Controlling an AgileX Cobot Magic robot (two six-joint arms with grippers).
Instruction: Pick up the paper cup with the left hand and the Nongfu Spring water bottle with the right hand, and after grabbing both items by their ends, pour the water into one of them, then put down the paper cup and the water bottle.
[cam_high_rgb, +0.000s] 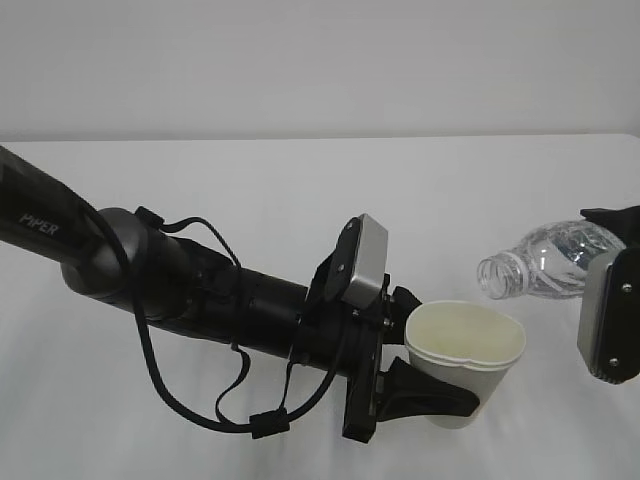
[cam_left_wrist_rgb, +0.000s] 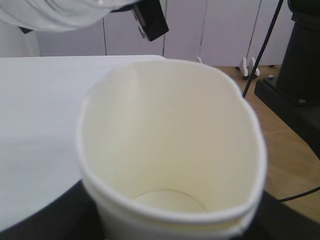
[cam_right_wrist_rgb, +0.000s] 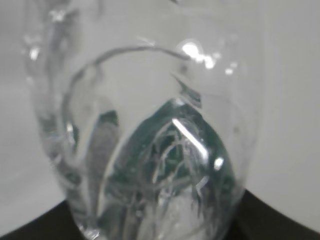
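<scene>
Gripping one cup (cam_high_rgb: 465, 362), the left gripper (cam_high_rgb: 425, 385) clasps it; the right gripper (cam_high_rgb: 608, 262) holds one tilted bottle (cam_high_rgb: 545, 262) with its neck close to the cup's rim.

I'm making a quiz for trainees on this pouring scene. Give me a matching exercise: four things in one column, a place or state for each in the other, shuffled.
Things:
1. paper cup
2. water bottle
3. left hand
4. table

Places or states:
A. tipped on its side, open neck pointing at the cup
B. white, bare behind both arms
C. upright, no water seen inside
D. closed around the cup's lower wall

Pairs: 1-C, 2-A, 3-D, 4-B
</scene>
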